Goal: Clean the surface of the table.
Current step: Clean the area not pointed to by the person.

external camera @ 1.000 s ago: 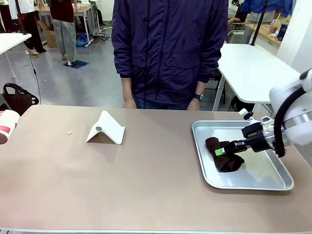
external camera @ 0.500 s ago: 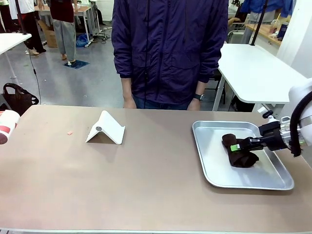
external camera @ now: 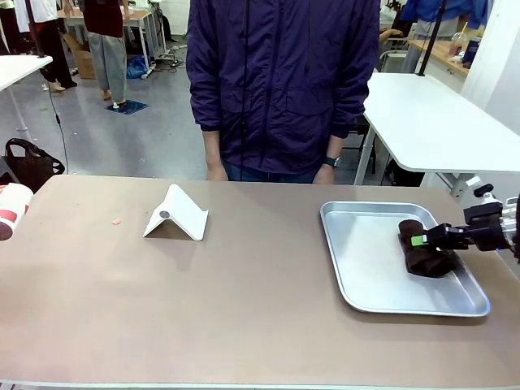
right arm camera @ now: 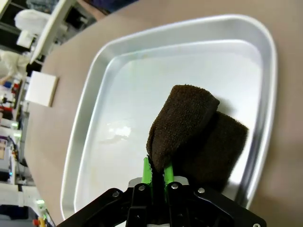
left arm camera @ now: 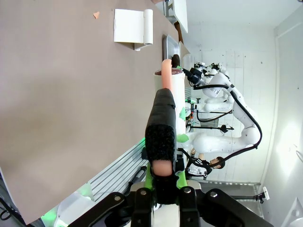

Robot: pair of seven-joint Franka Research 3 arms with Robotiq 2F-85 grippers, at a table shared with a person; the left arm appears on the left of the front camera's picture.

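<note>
The brownish table [external camera: 244, 301] spreads across the front view. At its right stands a silver tray [external camera: 357, 276] with a folded dark brown cloth [external camera: 426, 253] on its right side. My right gripper [external camera: 420, 240] comes in from the right edge and is shut on the cloth. In the right wrist view the green fingertips [right arm camera: 147, 166] pinch a fold of the cloth [right arm camera: 189, 127] over the tray [right arm camera: 87, 92]. My left gripper [left arm camera: 163, 177] is shut on a black rough-surfaced tool [left arm camera: 161, 127] with a peach-coloured stick, held off the table's edge.
A white folded stand [external camera: 176, 214] sits left of centre, with a small pink scrap [external camera: 116, 221] further left. A white cylinder with a red band [external camera: 10, 210] pokes in at the left edge. A person in a dark jacket [external camera: 280, 81] stands at the far side.
My right gripper has drawn back to the right, dragging the brown cloth from the tray's left-middle to its right side. Nothing else has moved.
</note>
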